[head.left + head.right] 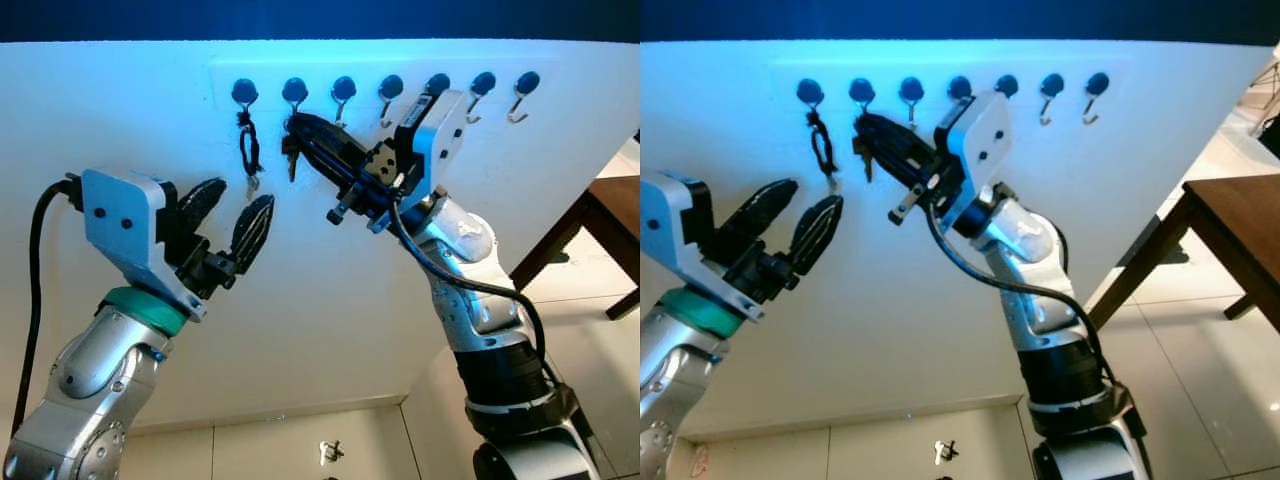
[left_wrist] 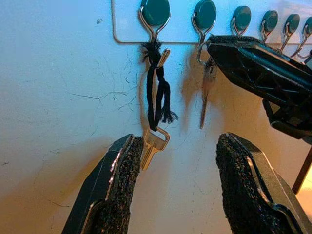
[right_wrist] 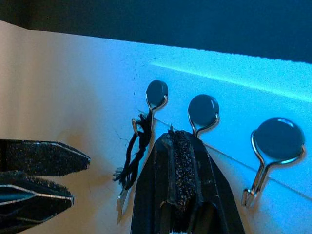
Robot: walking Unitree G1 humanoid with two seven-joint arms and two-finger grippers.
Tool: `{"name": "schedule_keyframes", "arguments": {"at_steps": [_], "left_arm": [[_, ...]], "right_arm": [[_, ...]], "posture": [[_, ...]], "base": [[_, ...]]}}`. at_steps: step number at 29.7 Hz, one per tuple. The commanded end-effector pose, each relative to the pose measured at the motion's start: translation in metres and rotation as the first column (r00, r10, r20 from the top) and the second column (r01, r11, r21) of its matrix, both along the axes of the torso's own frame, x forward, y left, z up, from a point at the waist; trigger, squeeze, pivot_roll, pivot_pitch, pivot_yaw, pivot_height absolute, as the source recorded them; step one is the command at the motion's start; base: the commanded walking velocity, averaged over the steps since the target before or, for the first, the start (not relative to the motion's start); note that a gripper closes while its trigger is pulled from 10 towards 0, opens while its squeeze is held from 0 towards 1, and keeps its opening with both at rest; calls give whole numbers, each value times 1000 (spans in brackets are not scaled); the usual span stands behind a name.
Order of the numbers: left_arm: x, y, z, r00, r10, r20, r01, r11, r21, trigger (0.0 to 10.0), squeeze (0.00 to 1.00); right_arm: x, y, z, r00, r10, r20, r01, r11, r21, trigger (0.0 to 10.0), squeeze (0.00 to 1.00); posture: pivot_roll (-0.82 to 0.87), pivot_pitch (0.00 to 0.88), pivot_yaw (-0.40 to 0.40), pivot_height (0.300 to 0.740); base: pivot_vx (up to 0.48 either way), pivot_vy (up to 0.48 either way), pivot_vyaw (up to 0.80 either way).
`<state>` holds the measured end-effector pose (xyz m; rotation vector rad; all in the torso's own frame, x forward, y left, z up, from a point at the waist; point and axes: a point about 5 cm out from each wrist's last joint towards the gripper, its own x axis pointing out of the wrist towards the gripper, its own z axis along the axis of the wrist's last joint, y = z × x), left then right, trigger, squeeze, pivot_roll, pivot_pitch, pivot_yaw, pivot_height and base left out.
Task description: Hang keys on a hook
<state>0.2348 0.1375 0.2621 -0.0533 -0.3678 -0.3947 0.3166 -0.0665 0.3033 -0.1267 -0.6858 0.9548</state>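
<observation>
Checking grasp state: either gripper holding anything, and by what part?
Left gripper is open, holding nothing. Right gripper is shut at the second hook, by the head of the key; actual grip can't be told.

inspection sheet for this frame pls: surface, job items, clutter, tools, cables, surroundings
Surface: white wall carrying a hook rack with seven dark-capped hooks; fine cracks in the paint, seen in the left wrist view.
Job's things: key on black cord hangs from the leftmost hook; second key hangs at the next hook, at the right tool's tips.
Clutter: small metallic object on the floor by the wall, too small to identify.
Grippers: left tool open, below the corded key, not touching it; right tool shut at the second hook.
Cables: black cable along the left arm; another along the right arm.
Surroundings: dark wooden table, tiled floor.
</observation>
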Motion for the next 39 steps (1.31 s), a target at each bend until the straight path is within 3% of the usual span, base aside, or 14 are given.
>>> {"name": "schedule_keyframes", "arguments": {"at_steps": [1, 11, 39], "left_arm": [[1, -1, -2, 1000, -12, -19, 12, 1000, 2, 10000, 0], [1, -1, -3, 1000, -11, -20, 11, 1000, 3, 10000, 0], [1, -1, -3, 1000, -10, -24, 10, 1000, 4, 10000, 0]], "right_arm": [[-6, 4, 13, 998, 32, 52, -33, 999, 15, 10000, 0], [-14, 6, 14, 994, 95, 61, -95, 995, -2, 10000, 0], [3, -12, 0, 997, -29, -66, 33, 998, 58, 10000, 0]], "posture": [[-49, 49, 46, 740], [-49, 44, 44, 740], [-47, 51, 49, 740]], "base": [[0, 0, 0], [0, 0, 0], [0, 0, 0]]}}
